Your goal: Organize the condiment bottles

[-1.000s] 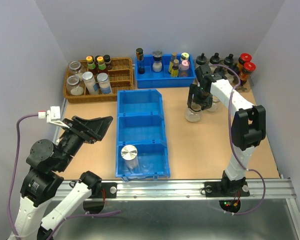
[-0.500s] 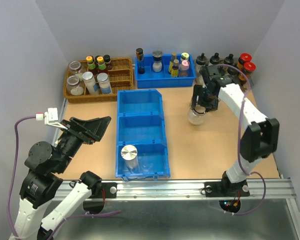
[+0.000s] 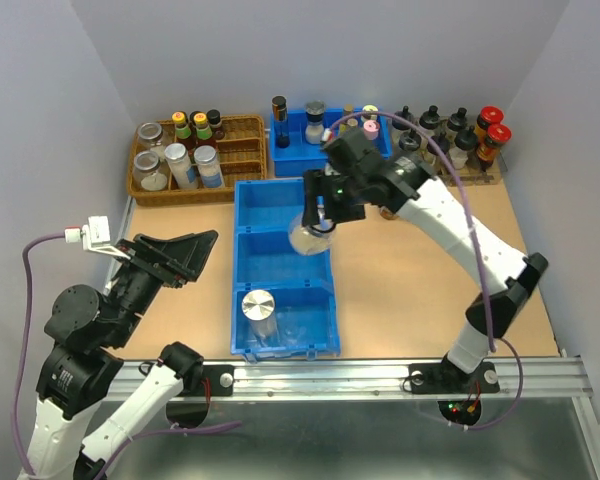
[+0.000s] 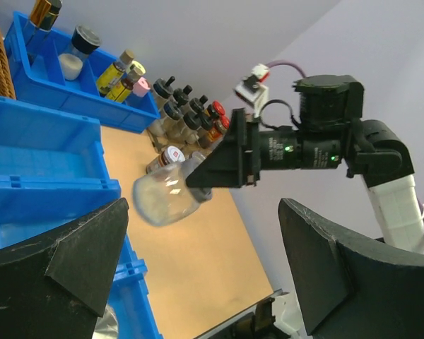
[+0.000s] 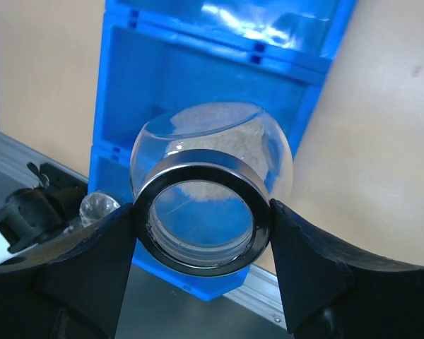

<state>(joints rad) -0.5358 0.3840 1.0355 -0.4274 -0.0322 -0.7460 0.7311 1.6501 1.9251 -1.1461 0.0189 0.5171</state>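
Note:
My right gripper (image 3: 320, 213) is shut on a round clear glass jar (image 3: 309, 236) with a metal-rimmed lid (image 5: 201, 217) and pale powder inside. It holds the jar in the air over the middle compartment of the long blue bin (image 3: 281, 300). The jar also shows in the left wrist view (image 4: 165, 198). A second glass jar with a silver lid (image 3: 259, 310) stands in the bin's near compartment. My left gripper (image 3: 185, 255) is open and empty, raised left of the bin.
A wicker basket (image 3: 242, 180) with jars and bottles stands at the back left. A blue tray (image 3: 292, 157) with small bottles is at the back centre. Several dark-capped and red-capped bottles (image 3: 458, 132) line the back right.
My right gripper has lifted the glass jar off the table on the right and carried it left, over the blue bin. My left arm has barely moved.

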